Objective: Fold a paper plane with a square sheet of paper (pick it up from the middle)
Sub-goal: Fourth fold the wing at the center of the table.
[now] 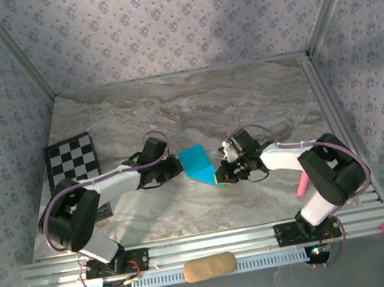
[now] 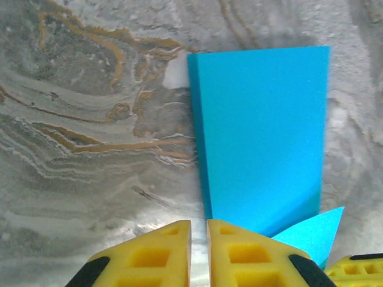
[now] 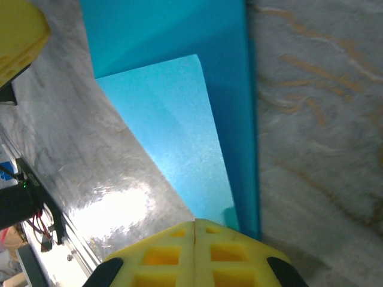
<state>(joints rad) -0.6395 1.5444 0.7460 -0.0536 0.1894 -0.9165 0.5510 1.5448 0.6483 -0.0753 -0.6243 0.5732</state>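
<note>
The square sheet of paper [image 1: 196, 162] is a creased turquoise shape on the marble table, tapering to a point toward the right arm. In the left wrist view the paper [image 2: 263, 137] lies just right of my left gripper [image 2: 198, 230], whose jaws stand a narrow slit apart with bare table showing between them; its right finger overlaps the paper's near edge. That left gripper [image 1: 179, 166] sits at the sheet's left side. My right gripper [image 1: 221, 175] is at the pointed end. There the paper [image 3: 179, 131] narrows under my right gripper [image 3: 195, 226], jaws pressed together over its tip.
A black-and-white checkered board [image 1: 71, 159] lies at the left behind the left arm. A pink stick [image 1: 303, 185] rests beside the right arm. A tan oblong block [image 1: 210, 266] sits on the front rail. Patterned walls enclose the table on three sides.
</note>
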